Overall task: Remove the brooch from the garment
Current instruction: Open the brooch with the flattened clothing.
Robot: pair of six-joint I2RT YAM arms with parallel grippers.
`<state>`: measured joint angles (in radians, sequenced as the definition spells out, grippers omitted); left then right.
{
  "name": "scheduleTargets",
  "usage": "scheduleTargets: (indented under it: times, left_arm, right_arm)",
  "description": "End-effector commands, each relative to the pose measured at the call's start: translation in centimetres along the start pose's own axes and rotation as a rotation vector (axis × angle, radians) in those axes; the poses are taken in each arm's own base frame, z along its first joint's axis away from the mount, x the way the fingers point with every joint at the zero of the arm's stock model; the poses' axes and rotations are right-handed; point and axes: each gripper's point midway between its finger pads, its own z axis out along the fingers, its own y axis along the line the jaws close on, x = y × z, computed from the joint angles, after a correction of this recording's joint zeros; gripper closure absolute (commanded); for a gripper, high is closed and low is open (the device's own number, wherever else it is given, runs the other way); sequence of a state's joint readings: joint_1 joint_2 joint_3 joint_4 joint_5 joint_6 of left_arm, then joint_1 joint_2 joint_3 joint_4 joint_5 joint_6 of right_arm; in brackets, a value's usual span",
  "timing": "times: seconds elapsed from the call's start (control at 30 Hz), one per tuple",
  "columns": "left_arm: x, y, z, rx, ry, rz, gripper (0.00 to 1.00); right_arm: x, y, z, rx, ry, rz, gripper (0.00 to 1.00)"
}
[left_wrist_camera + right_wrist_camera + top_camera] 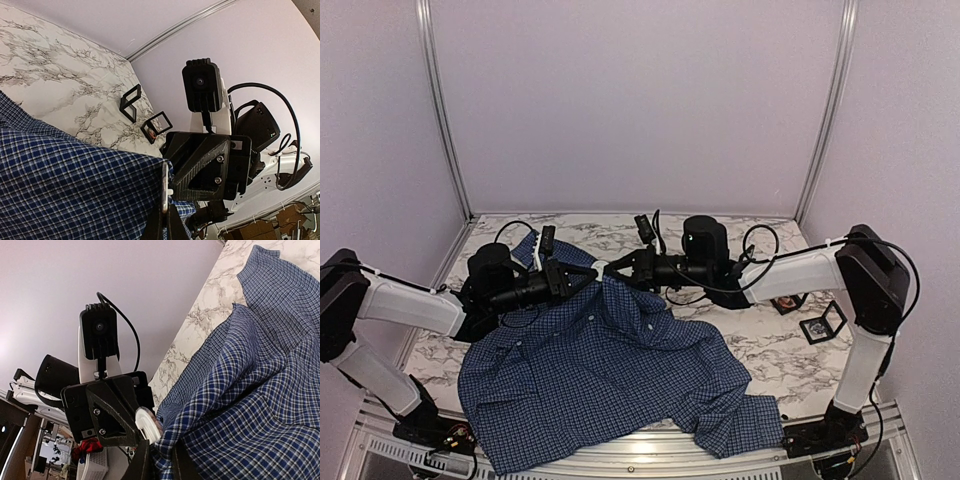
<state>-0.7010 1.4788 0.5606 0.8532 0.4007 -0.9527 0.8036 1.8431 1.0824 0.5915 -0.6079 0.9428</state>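
Left tool (584, 276) on the brooch, right tool (621, 266) tight on the garment (600, 370).

Lab robot cell, not a home. Marble-look tabletop (760, 345) boxed by plain pale panels (640, 100) on aluminium posts (440, 110) at 11 and 1 o'clock. Arm bases (430, 430) bolted at 6 o'clock edge, exposed cabling (265, 85).

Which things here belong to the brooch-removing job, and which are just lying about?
In the job: shirt; left tool and right tool, both at its collar end. The brooch itself is visible.

Lying about: black frame; second black frame, both off to the right.
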Motion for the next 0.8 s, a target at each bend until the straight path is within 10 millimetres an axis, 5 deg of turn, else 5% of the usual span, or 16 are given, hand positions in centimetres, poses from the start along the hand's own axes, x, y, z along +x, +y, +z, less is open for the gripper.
scheduleTargets:
  times: [0.0,0.77]
  left_arm:
    - [-0.3,-0.9,0.0,0.018,-0.002,0.054,1.00]
    - [-0.3,-2.7,0.5,0.021,0.027,0.156,1.00]
  right_arm:
    - [-0.6,0.5,0.4,-0.026,0.002,-0.019,0.88]
    - [-0.5,0.4,0.6,0.009,0.043,-0.059,0.86]
